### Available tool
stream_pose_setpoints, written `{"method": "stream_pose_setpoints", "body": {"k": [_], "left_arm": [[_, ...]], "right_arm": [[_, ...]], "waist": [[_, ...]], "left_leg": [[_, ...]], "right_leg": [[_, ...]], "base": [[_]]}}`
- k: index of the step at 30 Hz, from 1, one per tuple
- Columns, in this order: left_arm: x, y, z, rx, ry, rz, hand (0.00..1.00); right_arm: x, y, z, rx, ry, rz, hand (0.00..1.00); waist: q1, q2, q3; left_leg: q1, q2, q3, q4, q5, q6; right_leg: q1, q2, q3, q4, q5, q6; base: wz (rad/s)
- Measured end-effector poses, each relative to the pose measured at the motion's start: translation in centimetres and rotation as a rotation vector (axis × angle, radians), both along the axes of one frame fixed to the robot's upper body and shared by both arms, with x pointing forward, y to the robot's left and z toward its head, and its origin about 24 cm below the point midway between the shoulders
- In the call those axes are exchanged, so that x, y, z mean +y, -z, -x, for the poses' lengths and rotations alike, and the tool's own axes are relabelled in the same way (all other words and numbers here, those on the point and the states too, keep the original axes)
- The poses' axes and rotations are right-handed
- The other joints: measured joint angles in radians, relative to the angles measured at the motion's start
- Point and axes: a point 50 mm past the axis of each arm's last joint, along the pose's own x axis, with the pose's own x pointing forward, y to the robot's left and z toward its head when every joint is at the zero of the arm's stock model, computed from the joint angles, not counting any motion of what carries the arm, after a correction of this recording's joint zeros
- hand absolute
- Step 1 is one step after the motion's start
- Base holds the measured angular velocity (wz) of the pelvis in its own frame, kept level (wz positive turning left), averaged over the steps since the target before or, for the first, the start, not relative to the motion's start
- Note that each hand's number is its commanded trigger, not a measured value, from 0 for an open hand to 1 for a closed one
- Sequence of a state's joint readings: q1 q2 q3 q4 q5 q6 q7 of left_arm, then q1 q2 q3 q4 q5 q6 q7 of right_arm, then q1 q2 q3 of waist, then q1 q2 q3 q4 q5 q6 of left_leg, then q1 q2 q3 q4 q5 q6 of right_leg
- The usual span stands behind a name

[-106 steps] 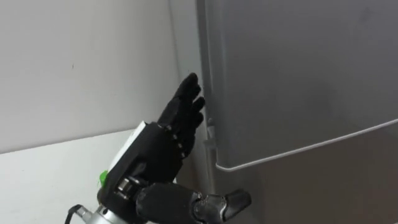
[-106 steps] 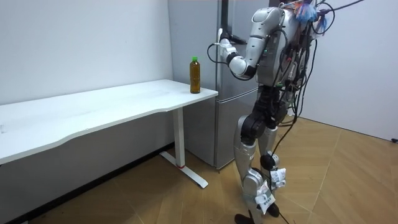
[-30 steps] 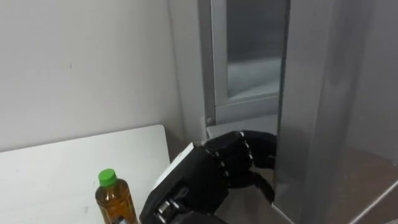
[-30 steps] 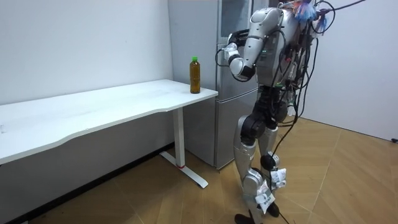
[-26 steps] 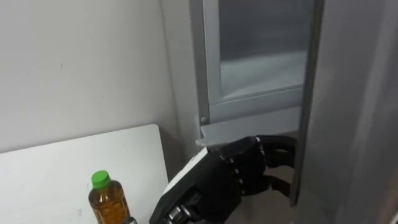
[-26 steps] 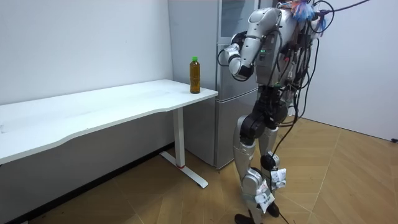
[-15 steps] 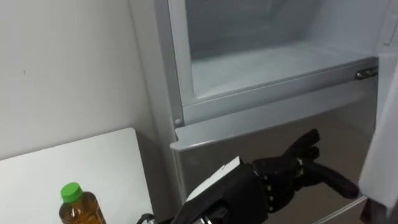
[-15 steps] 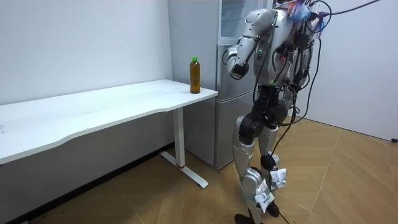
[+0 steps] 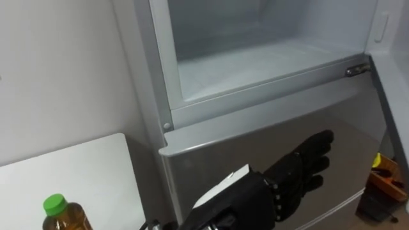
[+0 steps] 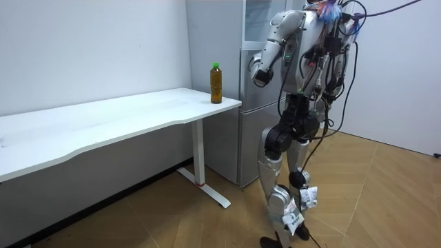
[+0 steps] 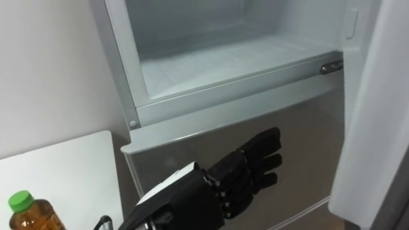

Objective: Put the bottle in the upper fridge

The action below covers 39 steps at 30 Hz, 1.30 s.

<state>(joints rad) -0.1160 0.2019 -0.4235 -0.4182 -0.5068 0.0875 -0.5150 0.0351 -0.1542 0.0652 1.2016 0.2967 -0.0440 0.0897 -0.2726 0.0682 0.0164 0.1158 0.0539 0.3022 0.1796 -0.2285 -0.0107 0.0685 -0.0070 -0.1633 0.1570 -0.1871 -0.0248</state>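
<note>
My left hand (image 9: 284,179) is nearest, reaching forward from the lower left with its fingers straight and lightly spread, holding nothing. It hovers in front of the closed lower fridge door (image 9: 217,156); I cannot tell whether the fingertips touch it. At the lower right, just beside the open upper door (image 11: 377,96), an orange basket with dark and yellow things in it shows on the floor.

Down at my left the bottle (image 9: 61,216), amber with a green cap, stands upright on the white table (image 9: 96,169), near the end next to the fridge and well apart from my left hand.

Beyond the lower door, the upper fridge compartment (image 9: 255,61) stands open, its pale floor bare, with a metal hinge (image 9: 358,70) at its right front corner. A white wall (image 9: 57,76) rises behind the table. In the room view I stand upright, facing the fridge.
</note>
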Motion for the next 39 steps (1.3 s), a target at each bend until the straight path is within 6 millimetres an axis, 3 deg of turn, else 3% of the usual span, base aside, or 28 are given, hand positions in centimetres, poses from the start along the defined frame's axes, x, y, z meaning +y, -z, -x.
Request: {"method": "stream_pose_setpoints", "body": {"k": [15,25,29,33,39], "left_arm": [[-1.0,0.5,0.6,0.0,0.066,-0.029,0.0],[-1.4,0.4,-0.2,-0.024,0.105,-0.053,0.0],[-1.4,0.4,-0.2,-0.02,0.106,-0.056,0.0],[-1.9,0.6,-0.2,-0.001,0.114,-0.047,0.0],[-2.5,0.8,-0.1,0.012,0.122,-0.041,0.0]], "right_arm": [[0.0,0.0,0.3,-0.015,0.015,-0.014,0.0],[-0.4,0.0,0.7,-0.015,0.066,-0.017,0.0],[-0.5,-0.1,0.7,-0.012,0.044,-0.001,0.0],[-0.6,-0.2,0.5,-0.022,0.045,0.008,0.0],[-0.7,-0.2,0.6,-0.021,0.049,0.021,0.0]], "waist": [[-0.013,-0.004,0.0018],[-0.029,0.0,-0.0007],[-0.033,0.003,-0.0028],[-0.057,0.01,-0.0064],[-0.085,0.015,-0.0058]], "left_leg": [[0.002,0.006,0.032,-0.013,0.0,0.0],[0.023,0.006,0.082,-0.011,0.0,0.0],[0.035,0.01,0.13,-0.012,0.0,0.0],[0.037,0.012,0.139,-0.012,0.0,-0.001],[0.05,0.018,0.168,-0.012,-0.001,-0.001]], "right_leg": [[-0.018,0.011,0.04,-0.002,0.004,-0.006],[-0.021,0.017,0.107,0.003,0.009,-0.004],[-0.034,0.024,0.137,0.014,0.01,-0.005],[-0.033,0.028,0.158,0.013,0.014,-0.007],[-0.042,0.039,0.186,0.016,0.018,-0.011]], "base": [[-0.08],[-0.21],[-0.25],[-0.13],[-0.18]]}}
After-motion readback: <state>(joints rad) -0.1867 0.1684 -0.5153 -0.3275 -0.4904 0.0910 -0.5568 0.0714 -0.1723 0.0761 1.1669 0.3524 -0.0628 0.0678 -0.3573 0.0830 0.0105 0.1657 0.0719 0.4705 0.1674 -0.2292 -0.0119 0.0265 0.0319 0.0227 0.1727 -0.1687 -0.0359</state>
